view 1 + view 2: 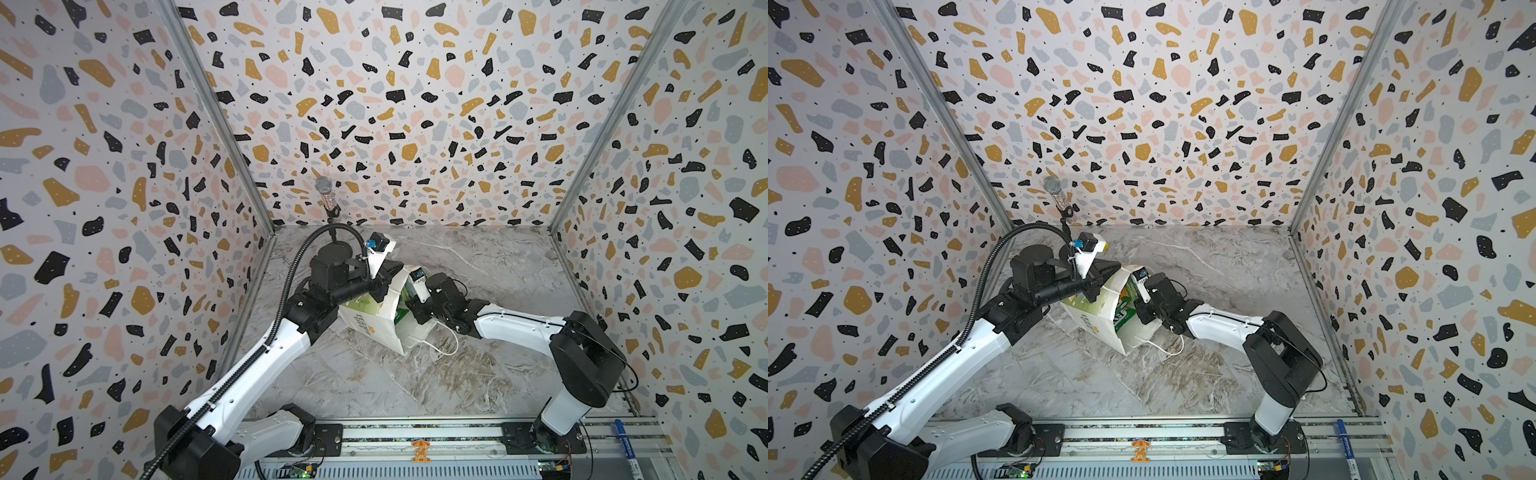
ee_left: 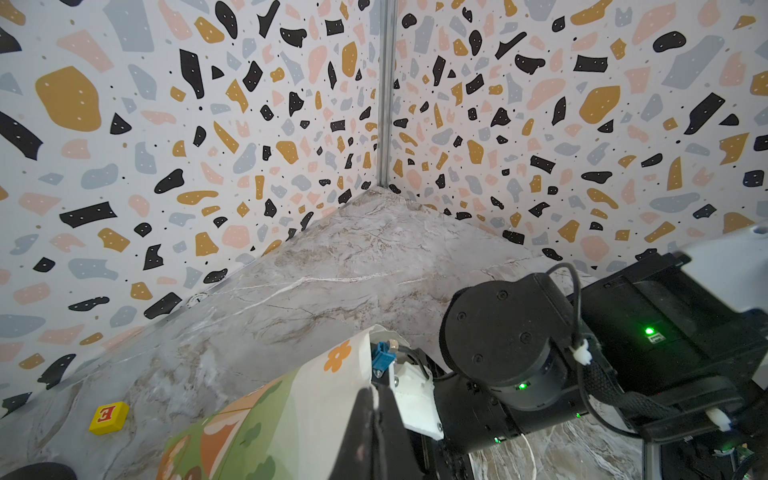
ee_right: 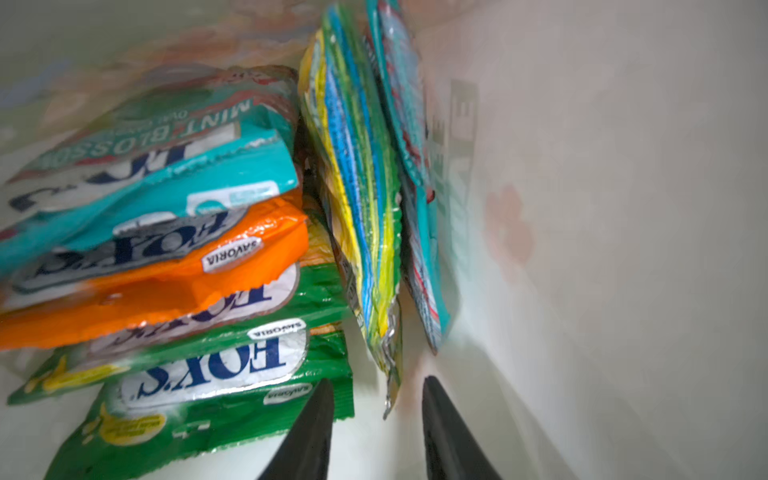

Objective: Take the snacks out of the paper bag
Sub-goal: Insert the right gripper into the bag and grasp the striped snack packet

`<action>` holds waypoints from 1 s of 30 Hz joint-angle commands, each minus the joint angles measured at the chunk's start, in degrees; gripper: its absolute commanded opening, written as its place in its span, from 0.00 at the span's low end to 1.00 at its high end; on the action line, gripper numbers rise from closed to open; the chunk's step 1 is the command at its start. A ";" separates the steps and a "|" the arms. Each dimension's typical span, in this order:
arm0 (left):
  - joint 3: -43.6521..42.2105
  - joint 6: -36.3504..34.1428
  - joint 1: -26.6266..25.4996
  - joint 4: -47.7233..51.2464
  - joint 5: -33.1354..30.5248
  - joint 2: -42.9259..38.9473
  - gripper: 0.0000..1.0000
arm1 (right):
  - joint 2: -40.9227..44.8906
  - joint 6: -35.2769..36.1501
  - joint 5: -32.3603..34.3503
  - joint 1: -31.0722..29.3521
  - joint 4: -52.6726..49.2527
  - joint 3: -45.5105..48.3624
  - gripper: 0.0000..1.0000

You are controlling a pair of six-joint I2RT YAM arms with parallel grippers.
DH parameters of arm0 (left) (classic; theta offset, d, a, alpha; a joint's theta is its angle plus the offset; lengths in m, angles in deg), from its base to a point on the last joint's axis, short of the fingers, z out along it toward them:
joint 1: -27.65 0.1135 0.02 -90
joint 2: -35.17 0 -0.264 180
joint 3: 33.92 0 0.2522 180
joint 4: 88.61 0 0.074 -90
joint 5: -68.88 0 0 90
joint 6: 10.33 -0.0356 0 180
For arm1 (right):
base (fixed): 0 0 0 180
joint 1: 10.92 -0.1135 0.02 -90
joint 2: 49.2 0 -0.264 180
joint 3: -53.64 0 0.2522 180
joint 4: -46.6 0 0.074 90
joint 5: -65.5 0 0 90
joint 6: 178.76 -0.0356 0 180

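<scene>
Right hand point(image 3: 378, 380) spread inside paper bag point(image 1: 365, 320) | left hand point(image 2: 374, 392) pinching its rim | lying sideways, mouth rightward

Top views: stereo pair mounted high above the front rail point(image 1: 415, 434), looking steeply down and toward the back wall point(image 1: 415, 104). Far off; both take in the whole table point(image 1: 498, 257) (coverage almost identical, slight sideways shift).

Left wrist view: well above the table, close behind the paper bag point(image 2: 299, 395) rim, facing a wall corner point(image 2: 386, 124). It shares bag, table and walls with the top views.

Right wrist view: inside the bag, very near the snacks point(image 3: 199, 257), partly blurred. The top views glimpse this interior only through the bag's mouth.
</scene>
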 commanded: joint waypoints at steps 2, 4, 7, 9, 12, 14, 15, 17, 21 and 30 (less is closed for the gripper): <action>-0.33 0.22 -0.24 -2.65 0.23 -1.01 0.00 | -1.75 -0.97 -0.01 0.30 -0.41 -3.22 0.34; -0.33 0.22 -0.19 -2.69 0.24 -0.96 0.00 | -2.34 -0.73 0.27 0.21 -0.44 -3.77 0.31; -0.34 0.23 -0.23 -2.65 0.41 -1.00 0.00 | -3.11 -0.53 0.45 0.21 0.00 -4.19 0.31; -0.36 0.22 -0.19 -2.65 0.45 -1.00 0.00 | -3.65 -0.34 0.40 0.21 0.20 -4.52 0.31; -0.36 0.22 -0.19 -2.65 0.54 -0.93 0.00 | -4.76 0.06 0.45 0.21 0.42 -5.06 0.30; -0.33 0.22 -0.20 -2.70 0.55 -0.87 0.00 | -5.48 0.18 0.72 0.17 0.21 -5.65 0.30; -0.38 0.22 -0.22 -2.65 0.62 -0.92 0.00 | -5.84 0.15 1.31 0.21 0.18 -5.94 0.30; -0.35 0.26 -0.19 -2.65 0.63 -0.92 0.00 | -6.45 0.11 1.80 0.21 0.42 -6.22 0.30; -0.32 0.14 -0.20 -2.53 0.59 -0.92 0.00 | -6.85 -0.16 4.09 -0.14 0.96 -6.29 0.31; -0.31 0.09 -0.19 -2.45 0.63 -0.93 0.00 | -6.74 -1.08 6.90 -0.76 2.74 -5.52 0.37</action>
